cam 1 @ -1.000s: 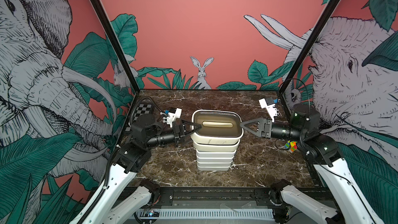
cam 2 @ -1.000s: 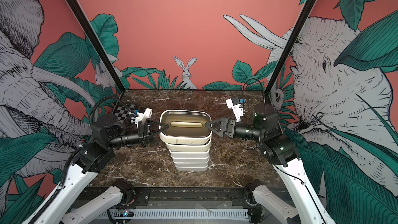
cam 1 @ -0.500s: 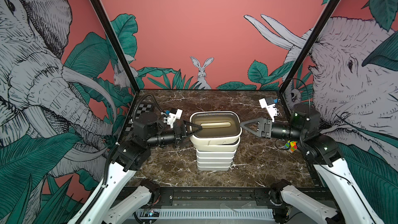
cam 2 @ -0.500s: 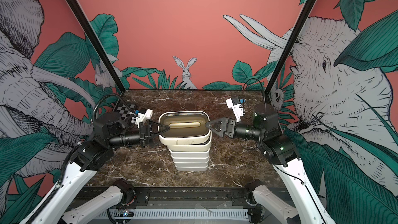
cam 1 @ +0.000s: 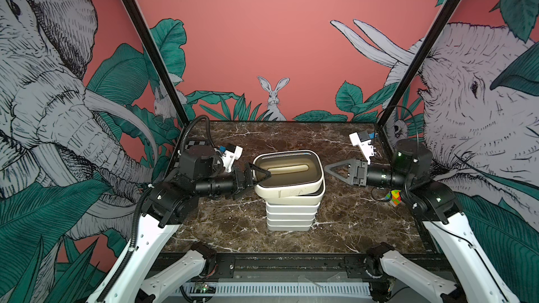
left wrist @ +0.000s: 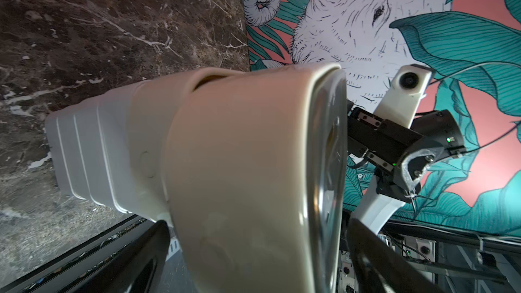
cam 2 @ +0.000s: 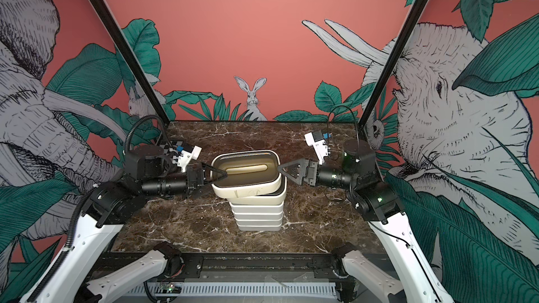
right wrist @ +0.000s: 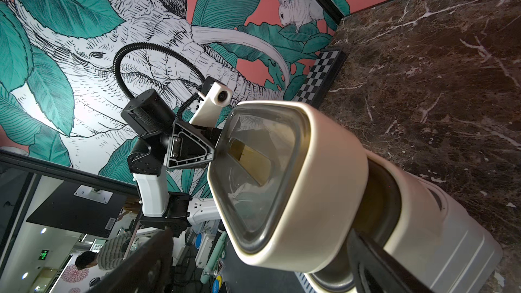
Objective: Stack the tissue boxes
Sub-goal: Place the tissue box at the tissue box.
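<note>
Sitting mid-table, the tissue boxes (cam 1: pixel 290 212) are all resting in one stack on the marble table (cam 1: pixel 233 228). The top cream box (cam 1: pixel 288 167) with the dark lid is lying skewed, overhanging to the left. Meanwhile the left gripper (cam 1: pixel 261 177) is straddling that box's left end, jaws spread wide and not pinching it. Over on the other side, the right gripper (cam 1: pixel 335 169) is hovering just off the right end, also gaping wide, gripping nothing.

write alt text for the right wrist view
A cream tissue box with a dark slotted lid sits crooked on top of a stack of pale boxes on a dark marble table. The left gripper straddles its far end, jaws open, and a checkered board lies at the table's edge.
</note>
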`<action>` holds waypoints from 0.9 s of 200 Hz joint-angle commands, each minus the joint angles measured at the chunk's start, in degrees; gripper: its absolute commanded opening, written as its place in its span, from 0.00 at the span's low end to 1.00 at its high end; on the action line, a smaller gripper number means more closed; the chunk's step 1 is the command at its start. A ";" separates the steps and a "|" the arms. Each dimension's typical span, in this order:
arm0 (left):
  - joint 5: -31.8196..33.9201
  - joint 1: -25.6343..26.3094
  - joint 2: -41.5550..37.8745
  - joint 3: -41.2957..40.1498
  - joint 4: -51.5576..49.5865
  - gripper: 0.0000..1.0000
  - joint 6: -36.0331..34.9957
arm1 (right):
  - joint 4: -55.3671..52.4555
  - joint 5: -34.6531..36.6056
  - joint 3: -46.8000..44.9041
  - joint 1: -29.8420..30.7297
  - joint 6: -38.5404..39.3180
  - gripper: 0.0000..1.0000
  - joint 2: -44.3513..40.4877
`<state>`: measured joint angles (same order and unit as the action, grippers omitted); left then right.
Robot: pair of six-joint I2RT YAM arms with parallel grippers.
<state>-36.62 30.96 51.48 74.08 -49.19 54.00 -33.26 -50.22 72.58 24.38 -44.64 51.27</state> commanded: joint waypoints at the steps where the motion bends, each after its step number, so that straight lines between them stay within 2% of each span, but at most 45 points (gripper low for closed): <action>1: 4.19 -0.37 0.32 2.73 -5.04 0.99 -4.54 | 2.19 -1.08 -0.06 0.31 0.26 0.97 -0.29; 27: 4.65 -0.36 0.96 3.59 -4.74 0.99 -5.23 | 2.79 -1.89 -0.15 0.28 0.09 0.97 0.46; 56: 8.74 -0.35 2.21 7.78 -10.85 0.99 -8.87 | 3.28 -1.90 0.29 0.31 -0.01 0.97 0.91; 83: 9.81 -0.37 1.82 9.90 -12.34 0.99 -9.96 | 3.28 -1.90 0.51 0.31 0.08 0.97 1.03; 113: 5.01 -0.34 1.61 9.82 -8.21 0.99 -7.83 | 3.62 -1.90 0.51 0.30 0.17 0.97 1.54; 144: 4.09 -0.37 1.66 12.05 -6.02 0.99 -7.55 | 3.84 -1.99 1.63 0.29 -0.01 0.97 2.24; 173: 2.61 -0.38 2.04 9.27 -1.13 0.99 -6.07 | 3.28 -1.93 1.83 0.28 0.26 0.97 2.53; 180: 0.55 -0.37 1.96 8.54 0.23 1.00 -5.61 | 3.20 -1.90 1.66 0.23 0.27 0.97 2.52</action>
<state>-32.62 30.96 53.56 84.27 -54.50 46.92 -32.27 -51.31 72.82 24.38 -44.62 53.98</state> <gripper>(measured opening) 0.995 0.967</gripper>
